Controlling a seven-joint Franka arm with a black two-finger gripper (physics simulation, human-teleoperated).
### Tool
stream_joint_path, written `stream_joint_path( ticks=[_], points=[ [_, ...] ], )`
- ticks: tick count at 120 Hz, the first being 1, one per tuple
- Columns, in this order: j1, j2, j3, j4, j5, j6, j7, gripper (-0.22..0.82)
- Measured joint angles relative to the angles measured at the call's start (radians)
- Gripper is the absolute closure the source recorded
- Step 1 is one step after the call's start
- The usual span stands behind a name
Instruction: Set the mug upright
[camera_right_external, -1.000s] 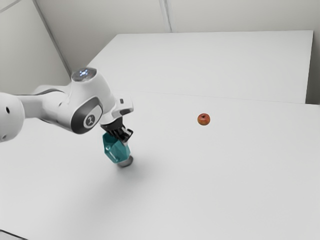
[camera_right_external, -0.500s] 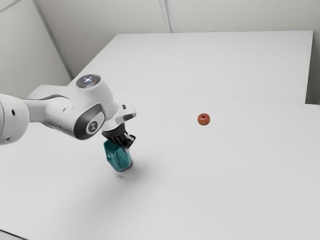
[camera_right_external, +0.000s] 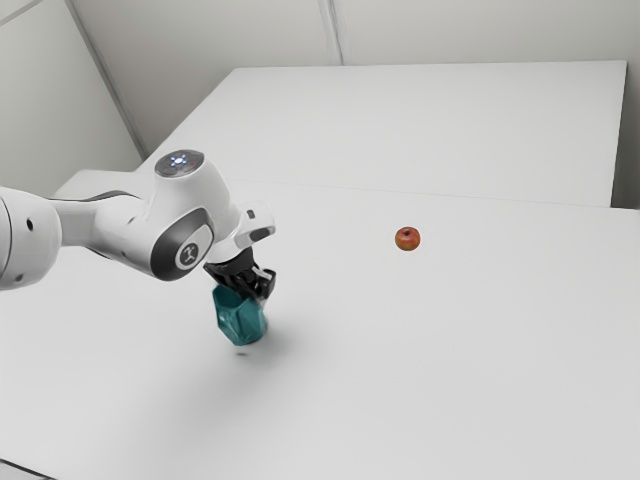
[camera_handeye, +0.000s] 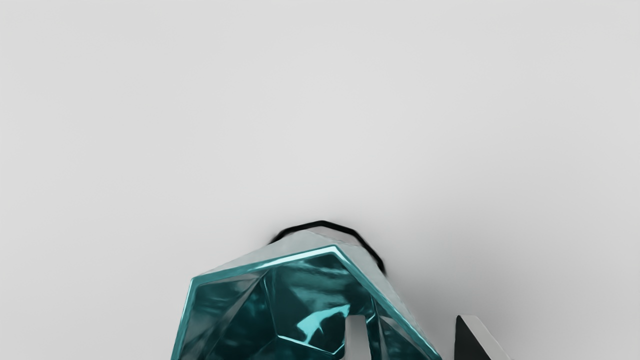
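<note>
My gripper (camera_right_external: 258, 294) is at the mug's upper edge in the exterior view. The teal mug (camera_right_external: 240, 318) leans over there, its hollow side turned toward the camera and a small dark spot on the table just below it. In the wrist view the mug (camera_handeye: 300, 300) has a teal inside, a pale outer wall and a black-edged round base beyond the rim. One finger of my gripper (camera_handeye: 411, 325) reaches inside the mug and the other stands outside, with space around the wall between them. The lower parts of the fingers and the near side of the mug are cut off.
A red apple (camera_right_external: 407, 239) sits on the white table (camera_right_external: 450, 340), well toward the exterior view's right from the mug. Behind it rises a large white surface (camera_right_external: 420, 130) along the back. A thin dark line crosses the lower left corner of the exterior view.
My hand has moved a little downward and toward the exterior view's right. The mug has shifted with it and turned, so less of its grey base shows. The fingers have spread apart.
</note>
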Motion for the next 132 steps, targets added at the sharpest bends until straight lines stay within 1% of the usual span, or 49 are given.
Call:
stream_joint_path(
  ticks=[9,18,29,42,64,75,88,106,132],
  points=[
    [0.001,-0.001,0.0,0.0,-0.005,0.004,0.001,0.36],
    [0.001,-0.004,0.0,0.002,-0.009,0.012,0.002,0.26],
    [0.001,-0.009,0.0,0.005,-0.012,0.019,0.004,0.17],
    [0.001,-0.012,0.0,0.026,-0.014,0.014,0.007,0.11],
    [-0.005,-0.007,-0.005,0.15,-0.017,-0.09,0.011,0.05],
    [-0.011,-0.002,-0.007,0.221,-0.024,-0.178,0.012,0.04],
    [-0.001,0.002,-0.007,0.309,-0.081,-0.298,0.014,0.03],
    [0.005,0.026,0.0,0.444,-0.116,-0.455,0.016,0.02],
    [0.006,0.06,0.003,0.605,-0.118,-0.631,0.016,0.02]
  ],
)
